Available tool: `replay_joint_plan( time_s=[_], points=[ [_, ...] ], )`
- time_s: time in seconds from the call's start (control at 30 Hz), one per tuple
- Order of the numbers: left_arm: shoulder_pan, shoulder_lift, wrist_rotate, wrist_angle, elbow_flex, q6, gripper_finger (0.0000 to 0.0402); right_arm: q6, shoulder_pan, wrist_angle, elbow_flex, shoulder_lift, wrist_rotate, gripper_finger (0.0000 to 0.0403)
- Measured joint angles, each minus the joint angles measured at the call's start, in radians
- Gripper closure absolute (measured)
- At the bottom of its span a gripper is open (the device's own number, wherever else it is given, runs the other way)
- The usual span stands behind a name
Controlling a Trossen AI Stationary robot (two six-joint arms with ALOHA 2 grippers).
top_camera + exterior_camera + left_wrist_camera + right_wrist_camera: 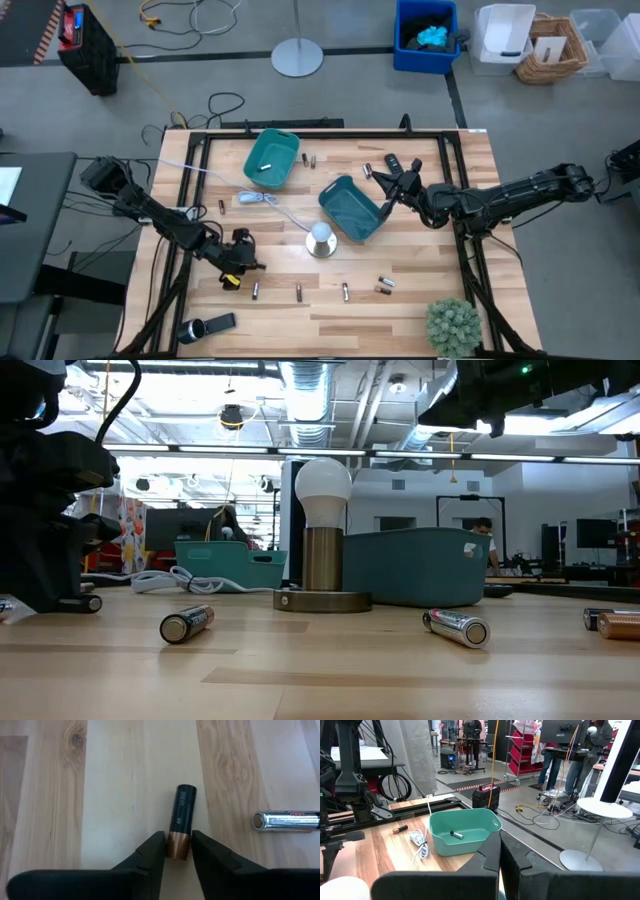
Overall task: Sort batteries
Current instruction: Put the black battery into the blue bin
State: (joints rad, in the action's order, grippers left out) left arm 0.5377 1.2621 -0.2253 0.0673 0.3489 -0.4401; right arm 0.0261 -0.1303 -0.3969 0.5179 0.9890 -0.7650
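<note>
Now we pinch a black, copper-ended battery at lower left with our left claw; next, lift it clear of the tabletop. Our right claw waits closed and empty.

In the left wrist view a silver battery runs off the picture's edge, so its far end is unseen; the copper end of the dark battery sits between the left gripper's jaws, its tip hidden; in the low view two batteries at the right are cut by the frame; from above, the batteries along the near tabletop are too small to tell thick from thin; the right gripper partly overlaps the right bin.
</note>
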Motion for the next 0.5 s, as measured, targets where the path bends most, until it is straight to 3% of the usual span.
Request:
replay_joint_plan(
  time_s=[0.23, 0.5],
  points=[
    [0.0, 0.0, 0.0, -0.003, -0.001, -0.008, 0.0351, 0.0, 0.0, 0.0, 0.0, 0.0, 0.0, 0.038],
    [0.0, 0.001, -0.008, -0.021, -0.002, -0.017, 0.0355, 0.0, 0.0, 0.0, 0.0, 0.0, 0.0, 0.038]
  ],
)
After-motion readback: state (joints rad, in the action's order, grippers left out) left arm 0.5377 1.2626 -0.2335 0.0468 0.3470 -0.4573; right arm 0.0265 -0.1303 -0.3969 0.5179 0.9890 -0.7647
